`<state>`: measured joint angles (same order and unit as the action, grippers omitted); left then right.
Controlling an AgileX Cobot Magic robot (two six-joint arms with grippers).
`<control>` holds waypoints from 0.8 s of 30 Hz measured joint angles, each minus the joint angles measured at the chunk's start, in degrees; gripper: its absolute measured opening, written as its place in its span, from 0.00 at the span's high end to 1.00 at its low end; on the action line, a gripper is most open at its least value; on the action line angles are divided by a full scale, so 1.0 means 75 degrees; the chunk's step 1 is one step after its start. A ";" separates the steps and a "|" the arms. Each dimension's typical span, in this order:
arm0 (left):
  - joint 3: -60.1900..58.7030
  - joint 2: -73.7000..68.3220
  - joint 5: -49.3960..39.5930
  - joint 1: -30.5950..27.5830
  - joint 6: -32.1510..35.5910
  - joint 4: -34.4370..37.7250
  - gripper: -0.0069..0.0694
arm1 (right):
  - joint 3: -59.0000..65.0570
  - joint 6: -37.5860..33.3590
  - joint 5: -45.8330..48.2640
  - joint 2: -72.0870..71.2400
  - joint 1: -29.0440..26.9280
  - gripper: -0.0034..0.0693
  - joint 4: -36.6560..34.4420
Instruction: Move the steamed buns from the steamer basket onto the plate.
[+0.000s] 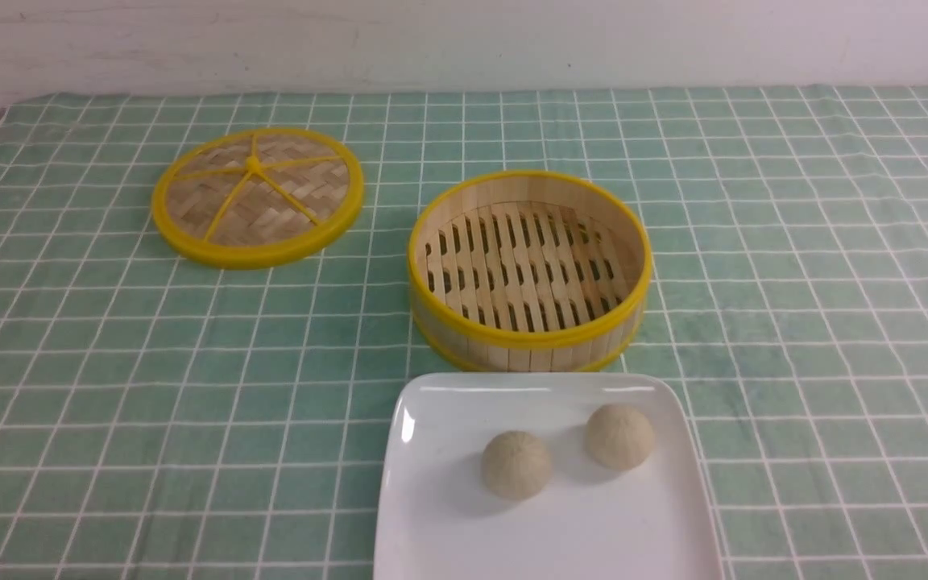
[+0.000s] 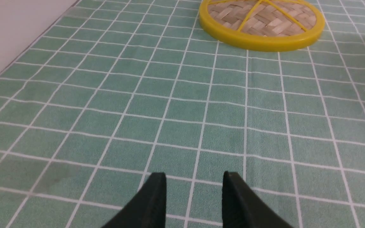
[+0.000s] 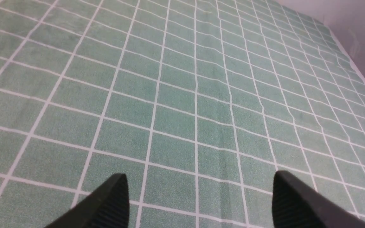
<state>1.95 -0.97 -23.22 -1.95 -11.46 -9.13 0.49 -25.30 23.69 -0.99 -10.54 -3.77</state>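
On the far left, I can see my left gripper (image 2: 194, 190) over the green cloth (image 2: 182, 133), its two fingers a little apart with nothing between them. Ahead of those fingers, well apart from them, lies the round woven lid (image 1: 258, 197) with its yellow rim. Next, ahead of the gap between my two sets of fingers, sits the steamer basket (image 1: 530, 342). I can see its slatted floor, and no bun is on it. Just on my side of the basket is the big white plate (image 1: 448, 532), to the right of my left fingers and to the left of my right ones. Both buns are on it: one bun (image 1: 516, 465) nearer my left fingers, the other bun (image 1: 619, 437) nearer my right fingers. They sit near each other but do not touch. Last, my right gripper (image 3: 199, 196) has its fingers spread wide, also with nothing between them. I think the job is done: both buns are out and on the plate, and I see none left to move.
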 joint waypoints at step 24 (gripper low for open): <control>-0.0391 0.0218 0.0017 0.0000 0.0000 -0.0059 0.55 | 0.0000 0.0000 0.0000 0.0000 0.0000 0.15 0.0000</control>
<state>-0.98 0.67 -23.10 -1.95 -11.46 -9.57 0.49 -25.30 23.69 -0.99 -10.54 -3.77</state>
